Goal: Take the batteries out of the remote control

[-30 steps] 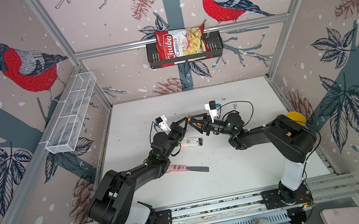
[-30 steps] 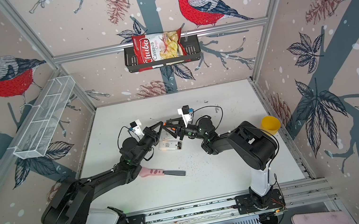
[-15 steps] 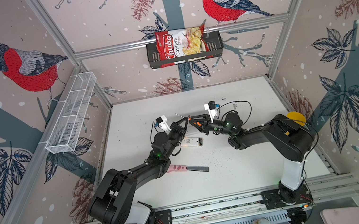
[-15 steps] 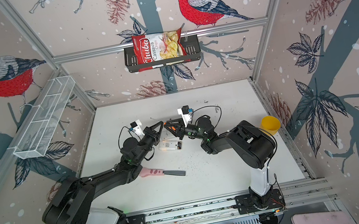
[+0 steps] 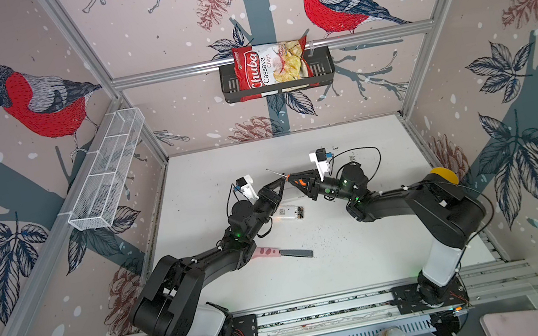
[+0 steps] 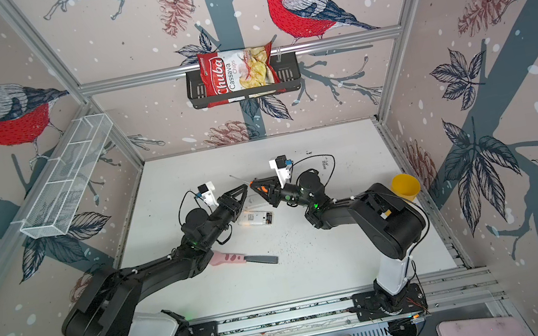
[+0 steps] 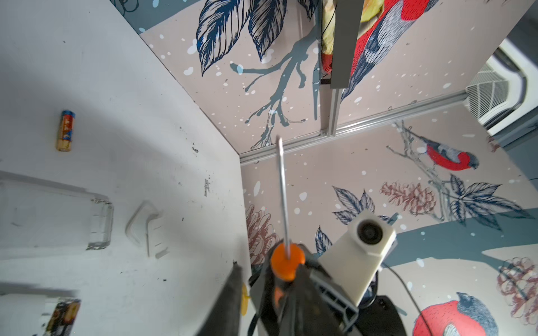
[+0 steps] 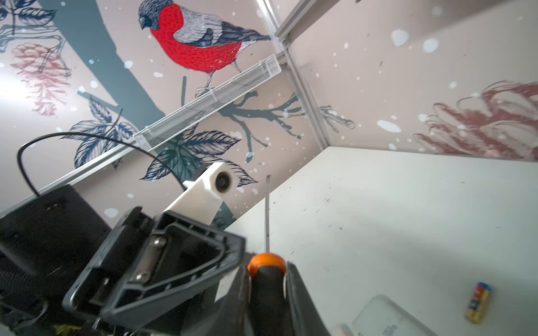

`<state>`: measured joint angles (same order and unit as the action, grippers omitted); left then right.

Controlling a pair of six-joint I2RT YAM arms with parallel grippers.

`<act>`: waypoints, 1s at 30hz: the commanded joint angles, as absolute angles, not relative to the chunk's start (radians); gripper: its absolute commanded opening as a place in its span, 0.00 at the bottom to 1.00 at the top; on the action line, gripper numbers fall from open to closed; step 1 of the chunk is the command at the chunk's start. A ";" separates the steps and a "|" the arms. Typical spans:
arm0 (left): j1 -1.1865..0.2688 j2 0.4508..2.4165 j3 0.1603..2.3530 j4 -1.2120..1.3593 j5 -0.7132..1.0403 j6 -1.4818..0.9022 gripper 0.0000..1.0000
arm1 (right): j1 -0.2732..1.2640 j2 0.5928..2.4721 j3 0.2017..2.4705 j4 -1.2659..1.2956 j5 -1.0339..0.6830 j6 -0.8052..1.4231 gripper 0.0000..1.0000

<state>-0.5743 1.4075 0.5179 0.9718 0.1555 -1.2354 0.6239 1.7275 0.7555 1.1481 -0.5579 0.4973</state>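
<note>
Near the remote [image 5: 288, 213], loose battery [image 7: 65, 130], pink-handled knife [image 5: 286, 252], screwdriver [image 7: 287, 261] in right end effector [image 8: 267, 279]

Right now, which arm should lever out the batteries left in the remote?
Right: its jaws are shut on the screwdriver, close to the remote and its batteries. The left jaws hold nothing.

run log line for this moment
right gripper: jaws shut on screwdriver | left gripper: jaws open | battery: one lying on table
</note>
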 commanded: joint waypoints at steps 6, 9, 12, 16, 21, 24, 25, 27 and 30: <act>-0.555 1.218 0.484 0.672 0.005 -0.943 0.97 | 0.539 1.570 0.775 0.551 -0.579 0.407 0.01; -0.511 1.191 0.451 0.631 0.029 -0.909 0.97 | 0.518 1.490 0.742 0.411 -0.589 0.378 0.02; -0.483 1.187 0.416 0.618 0.049 -0.877 0.96 | 0.516 1.418 0.723 0.272 -0.598 0.331 0.03; -0.476 1.209 0.416 0.560 0.048 -0.807 0.96 | 0.515 1.365 0.721 0.109 -0.601 0.279 0.04; -0.469 1.253 0.446 0.509 0.072 -0.722 0.94 | 0.514 1.342 0.698 0.010 -0.584 0.253 0.04; -0.466 1.303 0.503 0.421 0.089 -0.676 0.90 | 0.515 1.363 0.694 -0.006 -0.604 0.252 0.01; -0.461 1.319 0.522 0.387 0.094 -0.678 0.88 | 0.514 1.368 0.692 -0.002 -0.609 0.258 0.01; -0.460 1.348 0.543 0.366 0.112 -0.655 0.83 | 0.514 1.378 0.689 0.002 -0.609 0.262 0.01; -0.459 1.388 0.554 0.365 0.125 -0.632 0.74 | 0.512 1.399 0.699 0.005 -0.606 0.263 0.01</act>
<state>-0.4614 1.3663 0.5419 0.4076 0.0971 -0.6830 0.5137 1.3869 0.6914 0.0120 -0.5880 0.2756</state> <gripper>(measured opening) 0.745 0.226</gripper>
